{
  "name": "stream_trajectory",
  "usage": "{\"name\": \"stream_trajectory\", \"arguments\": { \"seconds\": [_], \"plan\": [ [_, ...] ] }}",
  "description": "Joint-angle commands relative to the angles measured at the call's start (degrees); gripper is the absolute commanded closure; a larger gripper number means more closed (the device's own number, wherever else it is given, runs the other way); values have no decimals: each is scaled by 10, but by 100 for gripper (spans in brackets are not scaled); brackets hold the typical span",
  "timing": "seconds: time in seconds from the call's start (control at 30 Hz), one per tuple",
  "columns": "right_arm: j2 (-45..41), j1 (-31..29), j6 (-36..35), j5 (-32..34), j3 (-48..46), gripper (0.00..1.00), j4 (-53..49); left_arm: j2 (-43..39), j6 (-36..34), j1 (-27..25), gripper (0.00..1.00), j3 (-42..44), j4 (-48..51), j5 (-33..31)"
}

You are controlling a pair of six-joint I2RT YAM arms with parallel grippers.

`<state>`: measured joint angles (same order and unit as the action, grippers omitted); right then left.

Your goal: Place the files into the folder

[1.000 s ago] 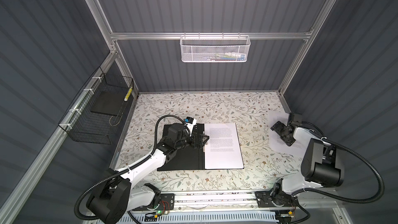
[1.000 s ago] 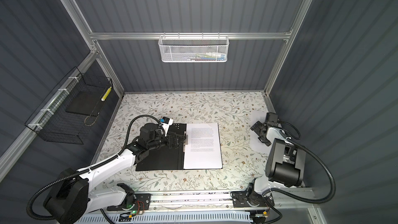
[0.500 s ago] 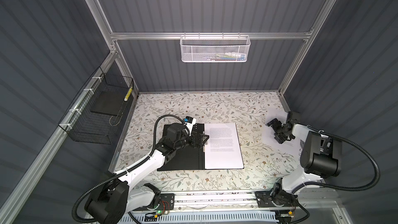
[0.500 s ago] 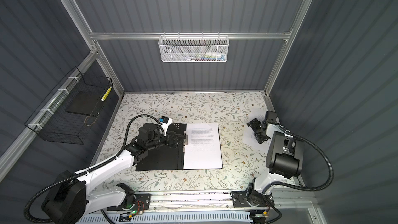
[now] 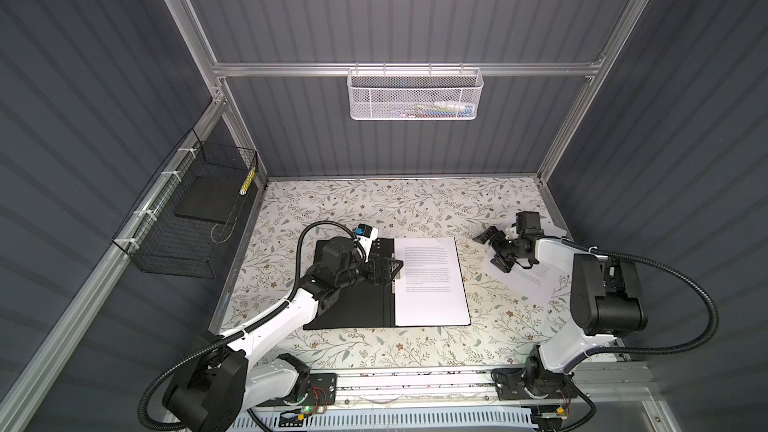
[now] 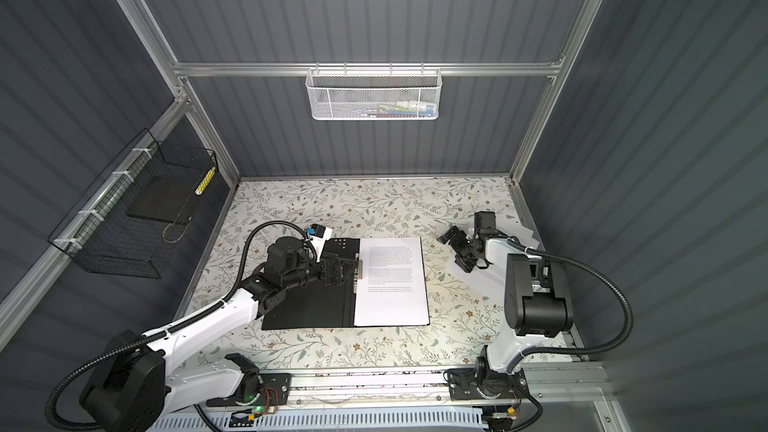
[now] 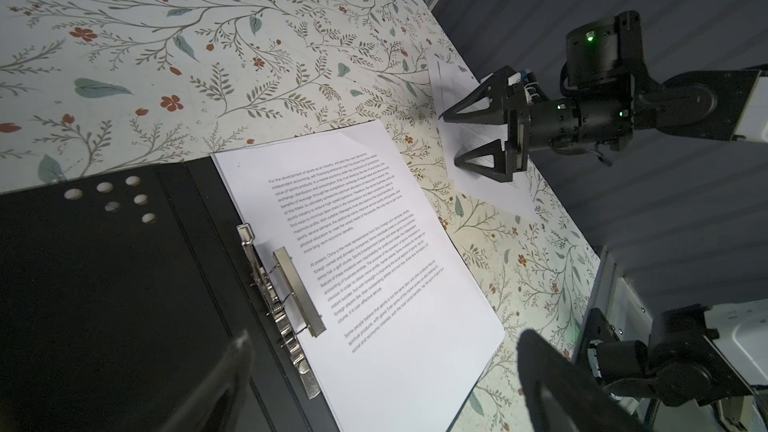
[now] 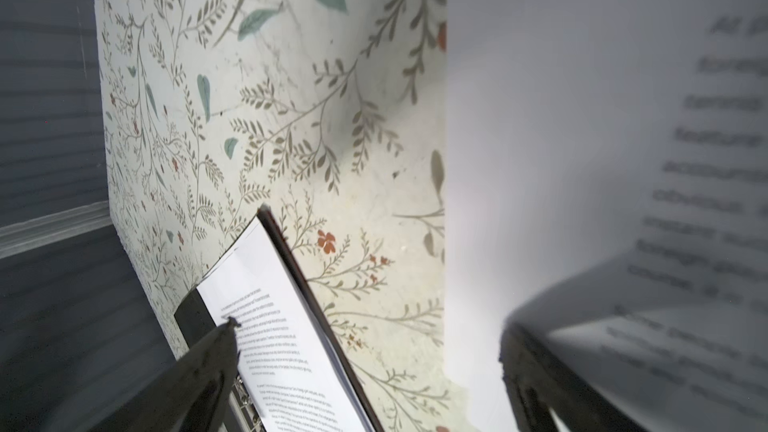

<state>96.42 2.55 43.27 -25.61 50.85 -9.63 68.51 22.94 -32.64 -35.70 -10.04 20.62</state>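
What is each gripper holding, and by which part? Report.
Nothing is held. The left gripper stands open above the metal clip of the folder; the right gripper stands open over a loose sheet, not closed on it.

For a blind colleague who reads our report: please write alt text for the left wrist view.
An open black folder lies on a floral table with a printed sheet on it, edge at the metal clip. Beyond it, the open right gripper is over another loose sheet.
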Motion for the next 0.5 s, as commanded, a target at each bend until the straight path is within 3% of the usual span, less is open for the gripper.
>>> {"name": "stream_trajectory", "arguments": {
  "seconds": [0.0, 0.23, 0.47],
  "plan": [
    [-32, 11, -24, 34, 9, 1, -39, 10, 9, 0, 0, -29, 3, 27],
    [13, 68, -40, 83, 57, 1, -70, 60, 3, -41, 0, -78, 26, 43],
    [54, 52, -13, 10, 50, 1, -30, 124, 2, -87, 0, -138, 55, 23]
  ]
}}
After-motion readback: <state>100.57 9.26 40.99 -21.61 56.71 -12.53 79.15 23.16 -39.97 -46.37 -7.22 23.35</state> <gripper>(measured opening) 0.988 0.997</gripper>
